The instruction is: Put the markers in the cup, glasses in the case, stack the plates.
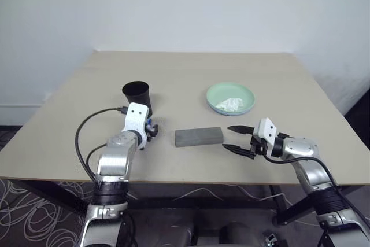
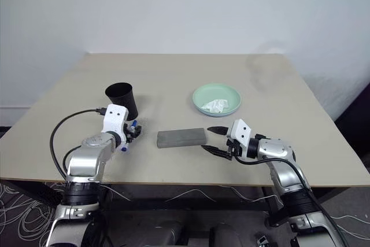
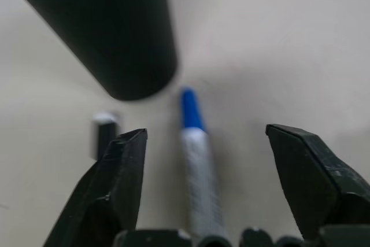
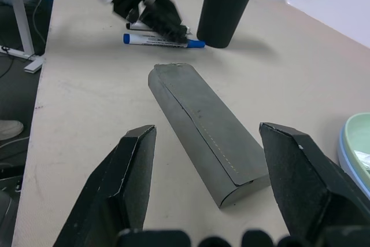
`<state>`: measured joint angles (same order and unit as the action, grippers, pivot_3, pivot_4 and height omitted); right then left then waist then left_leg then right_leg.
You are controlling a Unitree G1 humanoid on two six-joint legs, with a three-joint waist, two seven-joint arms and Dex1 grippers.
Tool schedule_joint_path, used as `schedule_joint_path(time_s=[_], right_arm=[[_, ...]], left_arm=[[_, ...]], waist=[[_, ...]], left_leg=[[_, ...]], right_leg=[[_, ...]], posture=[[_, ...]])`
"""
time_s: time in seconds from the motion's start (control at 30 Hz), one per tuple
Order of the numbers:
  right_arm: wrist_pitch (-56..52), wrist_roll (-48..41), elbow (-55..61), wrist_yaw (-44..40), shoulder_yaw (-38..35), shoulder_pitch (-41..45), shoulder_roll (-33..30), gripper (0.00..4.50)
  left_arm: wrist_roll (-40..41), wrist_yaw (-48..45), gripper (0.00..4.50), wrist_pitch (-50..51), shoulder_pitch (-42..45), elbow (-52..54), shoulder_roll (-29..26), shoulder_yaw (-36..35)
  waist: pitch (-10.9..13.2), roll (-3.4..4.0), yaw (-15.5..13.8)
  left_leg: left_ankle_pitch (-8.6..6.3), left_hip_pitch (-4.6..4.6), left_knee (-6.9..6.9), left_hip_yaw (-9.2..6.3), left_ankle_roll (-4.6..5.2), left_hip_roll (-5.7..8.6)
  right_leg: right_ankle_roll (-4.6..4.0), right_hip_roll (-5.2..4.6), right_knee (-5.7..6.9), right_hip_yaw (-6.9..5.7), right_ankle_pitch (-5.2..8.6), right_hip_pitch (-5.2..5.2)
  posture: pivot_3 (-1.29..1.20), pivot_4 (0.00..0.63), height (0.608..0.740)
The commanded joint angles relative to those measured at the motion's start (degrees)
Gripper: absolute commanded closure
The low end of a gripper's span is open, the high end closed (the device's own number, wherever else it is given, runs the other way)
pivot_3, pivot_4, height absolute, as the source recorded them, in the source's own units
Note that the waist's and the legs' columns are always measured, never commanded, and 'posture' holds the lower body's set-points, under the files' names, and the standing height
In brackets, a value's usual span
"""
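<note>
**Mia:** Near the lower left of the head picture, the left gripper (image 3: 202,186) sits low over the desk (image 1: 191,70) with its two black fingers spread apart. It holds nothing. The blue-capped marker (image 3: 195,172) lies flat on the desk right between those fingers.

**Ben:** Why there?

**Mia:** I think it is lined up to pinch that marker. The black cup (image 1: 137,96) stands upright just behind it, so the lift would be short. The black-capped marker (image 4: 141,26) lies just beside the blue one.

**Ben:** And the other arm?

**Mia:** At the lower right, the right gripper (image 1: 238,139) is wide open too, holding nothing. It points at the end of the grey case (image 1: 199,136), which lies shut in the middle of the picture. I can't see the glasses.

**Ben:** The plates?

**Mia:** Up and right of the middle. The green plate (image 1: 243,92) sits on the blue plate (image 4: 344,160), with a crumpled tissue (image 1: 230,104) on top.

**Ben:** Is there room to move?

**Mia:** Lots of bare desk at the back. But both grippers work near the front edge, so a nudged marker could roll off.
</note>
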<state>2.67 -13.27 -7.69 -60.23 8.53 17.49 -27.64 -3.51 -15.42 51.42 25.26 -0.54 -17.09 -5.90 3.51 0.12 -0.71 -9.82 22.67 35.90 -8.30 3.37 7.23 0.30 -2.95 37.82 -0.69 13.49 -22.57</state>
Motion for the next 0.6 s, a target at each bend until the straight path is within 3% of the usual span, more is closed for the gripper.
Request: schedule_joint_path(time_s=[0.03, 0.23, 0.53, 0.6], right_arm=[[0.97, -0.35, 1.42, 0.23, -0.67, 0.81, 0.20, 1.40], [0.53, -0.25, 3.17, 1.92, -1.09, -0.80, 0.28, 1.40], [-0.27, -0.31, 5.32, 3.93, -1.63, -2.52, -0.40, 1.40], [-0.40, -0.36, 5.65, 4.18, -1.65, -2.76, -0.56, 1.40]], left_arm=[[0.91, 0.07, 1.22, 0.21, 4.26, -3.12, -1.37, -0.17], [1.39, -2.11, 1.22, 0.29, 10.36, -14.73, -3.04, 2.27], [4.55, -3.03, 1.22, 1.82, 13.35, -21.28, -2.52, 2.05], [4.76, -2.69, 1.58, 1.95, 13.42, -21.42, -2.37, 2.03]], waist=[[0.00, 0.00, -0.01], [0.00, 0.00, -0.03], [0.00, -0.01, 0.03], [0.00, -0.01, 0.03]], left_leg=[[0.00, -0.01, 0.00, 0.01, 0.00, 0.00], [0.00, 0.03, 0.00, 0.02, 0.00, 0.01], [0.00, 0.11, -0.04, 0.02, 0.00, 0.01], [0.00, 0.10, -0.04, 0.02, 0.00, 0.01]], right_leg=[[0.00, 0.00, -0.02, 0.01, 0.00, -0.01], [0.02, 0.00, -0.07, 0.01, -0.01, -0.13], [0.03, 0.00, -0.06, 0.03, -0.01, -0.26], [0.03, -0.01, -0.06, 0.04, -0.01, -0.25]], posture=[[0.00, 0.000, 0.736], [0.00, 0.000, 0.736], [0.00, 0.000, 0.736], [0.00, 0.000, 0.736]])
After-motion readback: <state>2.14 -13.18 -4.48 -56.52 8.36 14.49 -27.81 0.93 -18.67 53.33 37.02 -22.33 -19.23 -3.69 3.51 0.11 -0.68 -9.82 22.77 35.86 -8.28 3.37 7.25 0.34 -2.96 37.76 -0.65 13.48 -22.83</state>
